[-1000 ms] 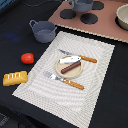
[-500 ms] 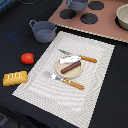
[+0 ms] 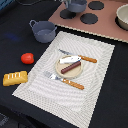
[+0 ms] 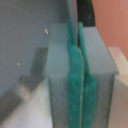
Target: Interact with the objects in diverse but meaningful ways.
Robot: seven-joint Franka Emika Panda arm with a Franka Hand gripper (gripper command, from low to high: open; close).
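Note:
In the wrist view my gripper (image 4: 76,45) has its green pads (image 4: 72,75) pressed together with the stove pot's wall between them, over a grey surface next to the pink stove top. In the exterior view a grey pot (image 3: 75,5) sits on the stove (image 3: 107,27) at the top edge; the gripper itself is just in frame there. A second grey pot (image 3: 43,31) stands on the dark table. The brown sausage (image 3: 71,67) and the pale silvery piece (image 3: 69,59) lie on a plate (image 3: 61,70). The red tomato (image 3: 27,58) and yellow bread loaf (image 3: 15,77) lie at the exterior view's left.
A striped placemat (image 3: 95,85) carries the plate, an orange-handled knife (image 3: 82,58) and a fork (image 3: 67,81). The stove has black burners (image 3: 90,19), with a pale bowl (image 3: 123,15) at its right end.
The pot on the stove has shifted slightly, toward the exterior view's left. Everything else has stayed put.

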